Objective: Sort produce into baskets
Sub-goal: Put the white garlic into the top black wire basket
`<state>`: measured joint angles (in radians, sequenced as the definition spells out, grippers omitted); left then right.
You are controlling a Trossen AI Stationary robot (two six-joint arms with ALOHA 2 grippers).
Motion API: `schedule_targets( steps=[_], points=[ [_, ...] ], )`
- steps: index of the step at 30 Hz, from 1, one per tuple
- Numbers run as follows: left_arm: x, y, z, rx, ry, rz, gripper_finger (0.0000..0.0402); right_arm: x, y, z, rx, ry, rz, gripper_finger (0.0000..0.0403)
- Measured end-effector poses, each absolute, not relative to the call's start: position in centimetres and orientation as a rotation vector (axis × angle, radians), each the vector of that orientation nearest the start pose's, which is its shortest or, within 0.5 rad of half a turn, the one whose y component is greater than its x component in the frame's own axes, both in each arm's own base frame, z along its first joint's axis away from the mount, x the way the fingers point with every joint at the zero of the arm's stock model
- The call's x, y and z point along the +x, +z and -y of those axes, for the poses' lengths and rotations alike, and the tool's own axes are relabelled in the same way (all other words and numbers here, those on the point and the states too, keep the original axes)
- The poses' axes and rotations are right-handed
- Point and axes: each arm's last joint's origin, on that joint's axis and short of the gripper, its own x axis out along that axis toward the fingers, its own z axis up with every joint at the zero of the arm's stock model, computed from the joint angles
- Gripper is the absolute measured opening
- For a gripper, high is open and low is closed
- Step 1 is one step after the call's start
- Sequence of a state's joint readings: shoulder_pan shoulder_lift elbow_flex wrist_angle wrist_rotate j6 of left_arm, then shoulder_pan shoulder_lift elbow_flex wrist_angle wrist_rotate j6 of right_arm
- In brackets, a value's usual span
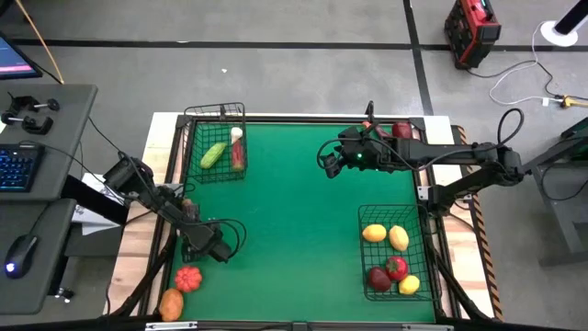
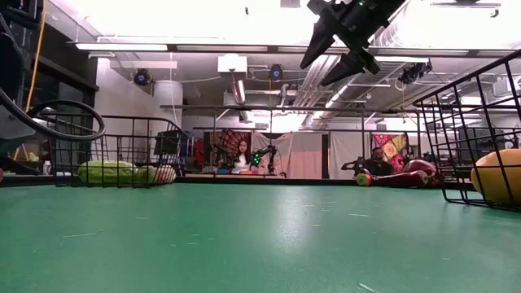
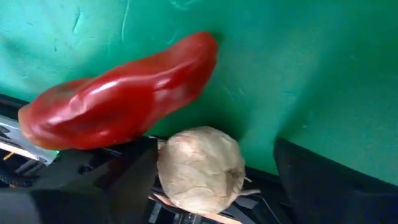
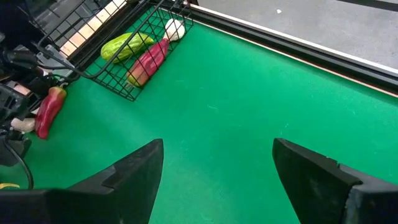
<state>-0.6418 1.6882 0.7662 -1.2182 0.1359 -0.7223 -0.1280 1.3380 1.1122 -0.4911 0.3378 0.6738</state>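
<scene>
A pale, papery garlic-like bulb (image 3: 200, 168) is seen nearest the left wrist camera, lying between the dark fingers of the left gripper (image 3: 214, 171); the jaws stand apart around it, and whether they press it cannot be told. Just beside the bulb lies a glossy red elongated pepper (image 3: 121, 99) on the green felt table mat (image 1: 294, 211). Both are judged light, hollow plastic toys: the bulb rounded and matte, best pinched across its widest middle; the pepper slick and tapered, likely to squirt free unless taken at mid-length.

In the high view, the left gripper sits near the mat's 8 o'clock edge. A ribbed orange-red tomato (image 1: 187, 278) and an orange potato-like lump (image 1: 171, 303) lie at 7 o'clock.

The smaller black wire-mesh basket (image 1: 217, 112), at 11 o'clock, holds a green cucumber (image 1: 213, 154). The larger wire basket (image 1: 364, 219), at 4 o'clock, holds yellow lemons (image 1: 374, 233).

The right gripper (image 1: 329, 162) hovers high near 1 o'clock, fingers spread wide and empty.
</scene>
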Motion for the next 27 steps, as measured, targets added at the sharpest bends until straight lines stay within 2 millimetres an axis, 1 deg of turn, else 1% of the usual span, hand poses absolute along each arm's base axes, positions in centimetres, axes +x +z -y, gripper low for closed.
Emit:
schedule_targets(
  steps=[7, 11, 14, 17, 22, 24, 27],
  points=[
    [15.2, 12.6, 12.0, 0.118, 0.257, -2.126, 0.0211, 27.9, 30.2, 4.6, 0.557, -0.667, -0.539, 0.0295],
    [15.1, 12.7, 12.0, 0.121, 0.217, -2.142, 0.017, 27.9, 30.1, 4.6, 0.556, -0.668, -0.54, 0.0295],
    [15.2, 13.1, 12.1, 0.104, 0.201, -2.133, 0.0146, 27.9, 30.1, 4.6, 0.556, -0.668, -0.54, 0.0295],
    [15.4, 13.7, 12.3, 0.085, 0.176, -2.107, 0.0132, 27.9, 30.1, 4.6, 0.556, -0.668, -0.54, 0.0295],
    [16.5, 15.3, 13.1, 0.061, 0.09, -2.036, 0.0129, 27.9, 30.1, 4.6, 0.556, -0.669, -0.54, 0.0295],
    [17.0, 16.3, 13.5, 0.07, 0.008, -1.994, 0.0129, 27.9, 30.1, 4.6, 0.556, -0.669, -0.54, 0.0295],
    [17.9, 18.6, 14.1, 0.088, -0.14, -1.895, 0.0128, 27.9, 30.2, 4.6, 0.556, -0.669, -0.54, 0.0295]
  ],
)
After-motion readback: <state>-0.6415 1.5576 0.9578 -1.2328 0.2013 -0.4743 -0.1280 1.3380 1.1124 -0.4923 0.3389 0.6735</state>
